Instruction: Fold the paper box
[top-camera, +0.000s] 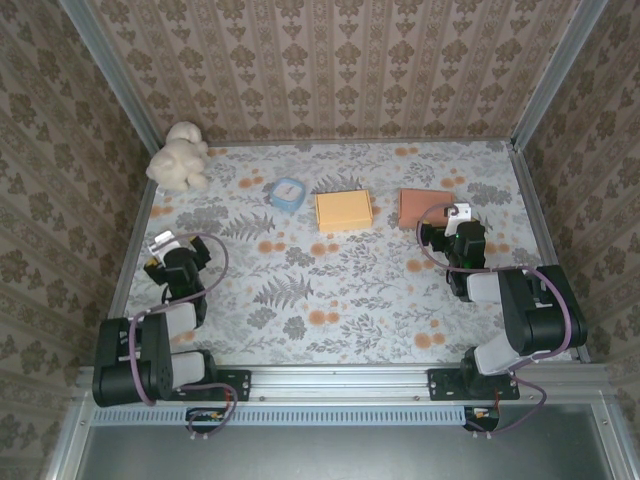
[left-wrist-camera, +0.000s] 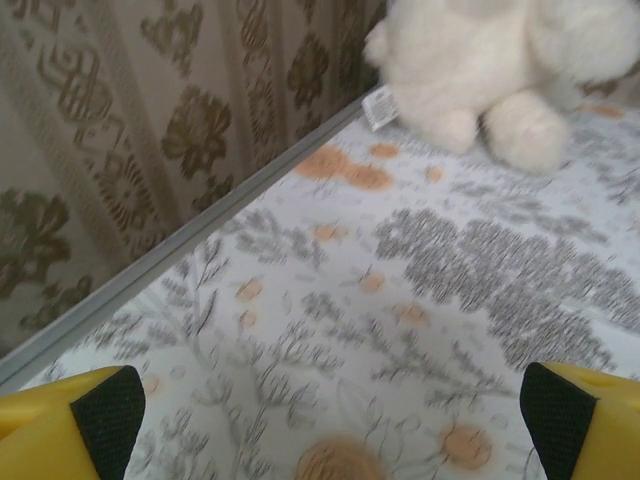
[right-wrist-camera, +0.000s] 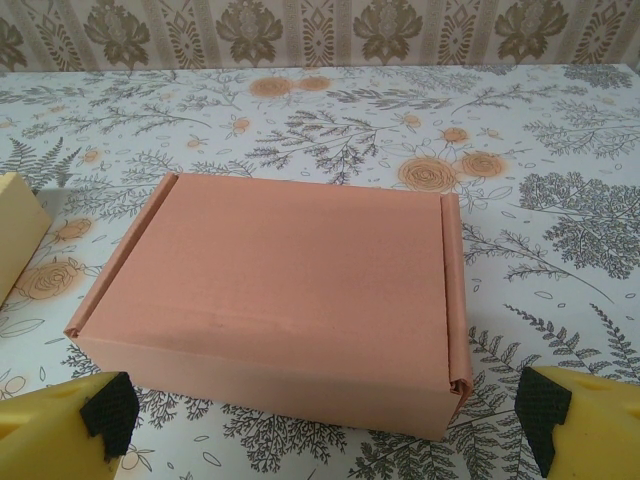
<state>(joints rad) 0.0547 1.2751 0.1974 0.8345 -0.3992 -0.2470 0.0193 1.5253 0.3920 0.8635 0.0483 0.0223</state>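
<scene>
Upper right of the overhead frame, the pink paper box (top-camera: 427, 208) sits on the bench (top-camera: 330, 290), seemingly closed; right jaws gape empty just before it, left jaws likewise, well apart; a one-sided push could skid it towards the yellow box (top-camera: 344, 210).

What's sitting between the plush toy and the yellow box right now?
A small blue-rimmed object lies between the white plush toy and the yellow box, in the top external view.
</scene>
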